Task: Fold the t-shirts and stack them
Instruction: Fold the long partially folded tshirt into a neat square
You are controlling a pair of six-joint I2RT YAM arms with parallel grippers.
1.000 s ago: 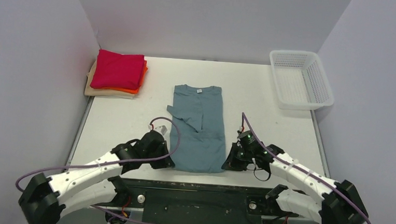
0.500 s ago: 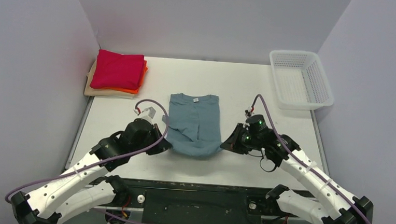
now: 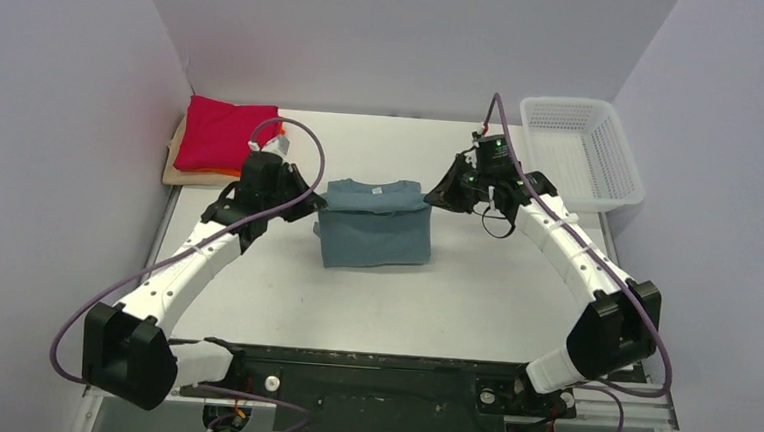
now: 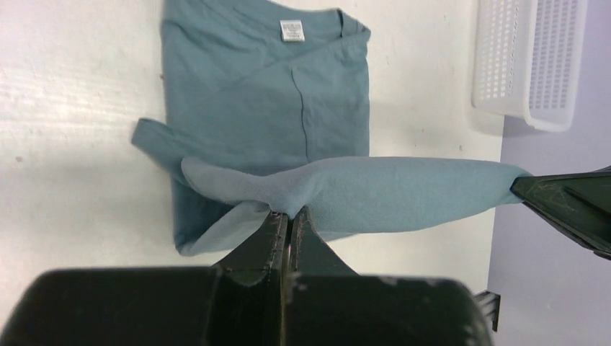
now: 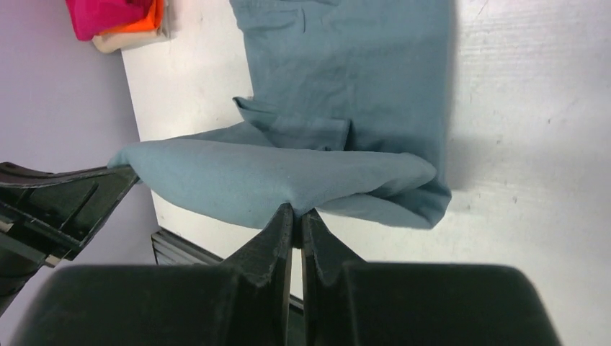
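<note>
The teal-blue t-shirt lies mid-table, collar at the far end. Its near hem is raised and stretched taut between both grippers above the collar half. At the hem's left corner my left gripper is shut on the cloth. My right gripper is shut on the right corner. In the left wrist view the flat lower layer of the teal t-shirt shows its collar tag. Folded crimson-red, orange and beige t-shirts are stacked at the far left.
A white mesh basket stands at the far right corner, close behind the right arm. Grey walls enclose the table on the left, back and right. The dark mounting rail runs along the near edge.
Both grippers have risen and carried the teal shirt's near hem away from the table's front edge toward the collar. The shirt now lies doubled over and much shorter.
</note>
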